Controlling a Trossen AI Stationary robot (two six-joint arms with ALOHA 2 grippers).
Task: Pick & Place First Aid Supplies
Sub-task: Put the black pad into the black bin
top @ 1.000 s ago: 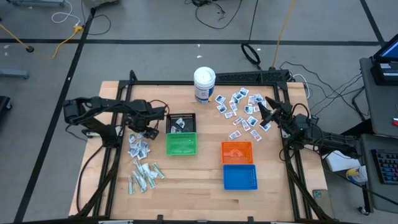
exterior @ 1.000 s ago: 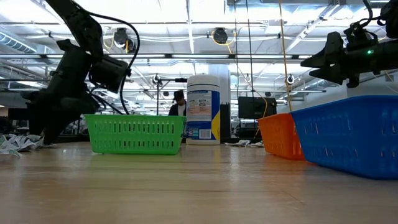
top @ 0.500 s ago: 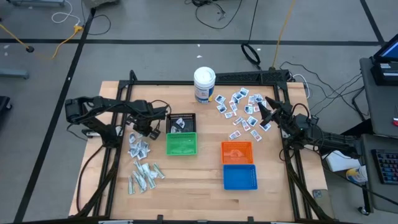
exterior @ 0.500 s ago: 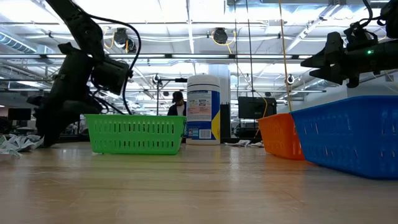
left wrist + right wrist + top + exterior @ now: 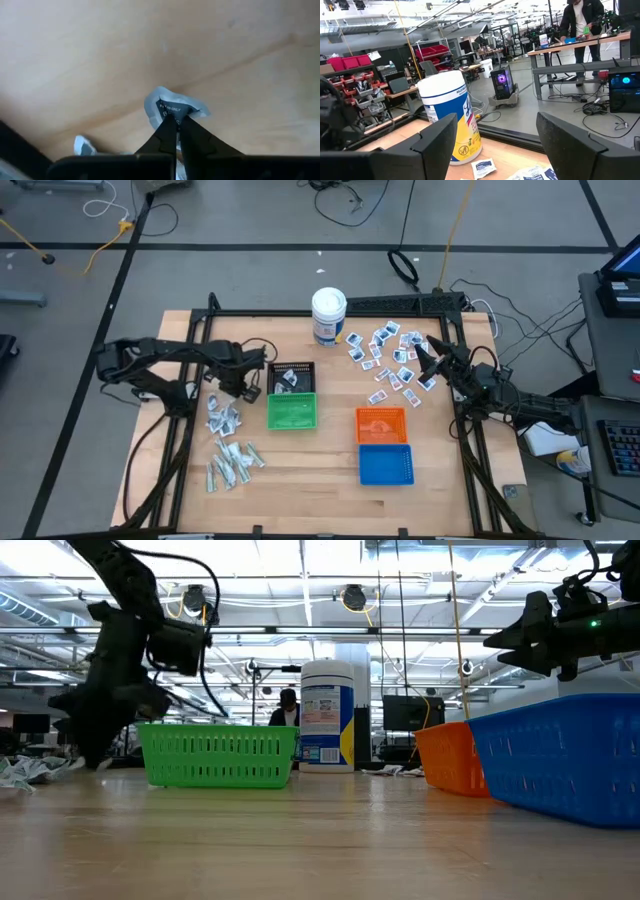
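From above, the left end effector (image 5: 243, 383) sits just left of the black basket (image 5: 291, 377), its tips hard to make out; packets (image 5: 389, 360) lie scattered right of the canister (image 5: 328, 316), with the right end effector (image 5: 424, 357) over them. The low view shows the left tips just left of the green basket (image 5: 218, 755). The left wrist view shows fingers together, pinching one packet (image 5: 172, 107) against the desk (image 5: 100, 55). The right wrist view shows fingers (image 5: 437, 145) apart, holding nothing.

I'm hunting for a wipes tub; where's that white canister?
In the high view the white canister stands at the table's far edge, near the middle, just left of the scattered white packets and behind the black basket.
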